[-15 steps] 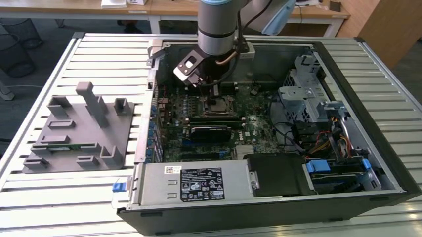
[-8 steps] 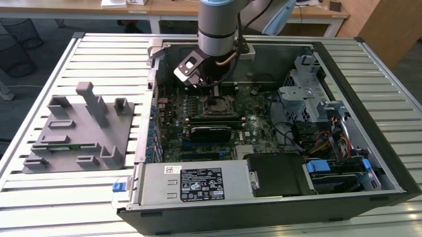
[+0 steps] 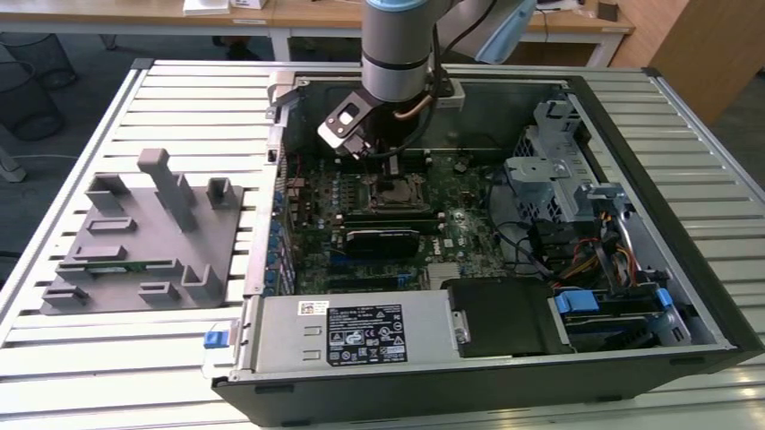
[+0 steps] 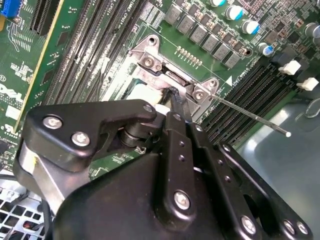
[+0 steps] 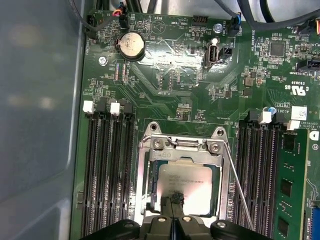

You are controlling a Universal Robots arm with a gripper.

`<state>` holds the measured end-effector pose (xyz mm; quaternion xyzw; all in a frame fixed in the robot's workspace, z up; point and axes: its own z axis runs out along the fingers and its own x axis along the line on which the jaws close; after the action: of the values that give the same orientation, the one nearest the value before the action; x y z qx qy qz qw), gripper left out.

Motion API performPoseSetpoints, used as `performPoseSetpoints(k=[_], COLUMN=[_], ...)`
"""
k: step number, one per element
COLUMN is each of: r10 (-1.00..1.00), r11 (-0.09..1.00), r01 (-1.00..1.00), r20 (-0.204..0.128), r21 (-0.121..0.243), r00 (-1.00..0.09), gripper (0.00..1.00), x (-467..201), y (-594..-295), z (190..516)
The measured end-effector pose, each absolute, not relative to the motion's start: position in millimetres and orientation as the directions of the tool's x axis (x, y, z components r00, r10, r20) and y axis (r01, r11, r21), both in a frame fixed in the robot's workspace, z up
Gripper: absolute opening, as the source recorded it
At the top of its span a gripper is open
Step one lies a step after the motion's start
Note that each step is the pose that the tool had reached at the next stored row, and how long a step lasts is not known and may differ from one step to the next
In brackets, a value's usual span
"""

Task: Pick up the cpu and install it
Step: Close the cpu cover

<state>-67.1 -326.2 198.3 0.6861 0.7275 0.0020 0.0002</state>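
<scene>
Motherboard socket [image 5: 148, 150]: cpu [image 5: 192, 177] under end effector [image 5: 175, 200]

Computer case [image 3: 478, 381] on the bench [image 3: 179, 98], holder block [image 3: 132, 246] at the exterior view's left; cpu [image 5: 190, 180] lies in the case's socket [image 5: 149, 165].

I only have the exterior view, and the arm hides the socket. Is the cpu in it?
Observer: Yes, in the first wrist view the cpu lies flat inside the socket frame.
Operator: Is the lever latched?
Observer: It looks free: in the second wrist view the thin lever sticks out away from the frame.
Operator: And the gripper?
Observer: The gripper is shut, its tip at one edge of the cpu's metal top.
</scene>
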Motion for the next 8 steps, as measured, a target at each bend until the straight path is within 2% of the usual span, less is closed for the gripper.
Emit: performPoseSetpoints(k=[8], r10=[0.998], r11=[0.059], r01=[0.998], r20=[0.003], r21=[0.003], r00=[-0.059], gripper=[0.11], x=[-67.1], y=[-325.9], z=[203.2])
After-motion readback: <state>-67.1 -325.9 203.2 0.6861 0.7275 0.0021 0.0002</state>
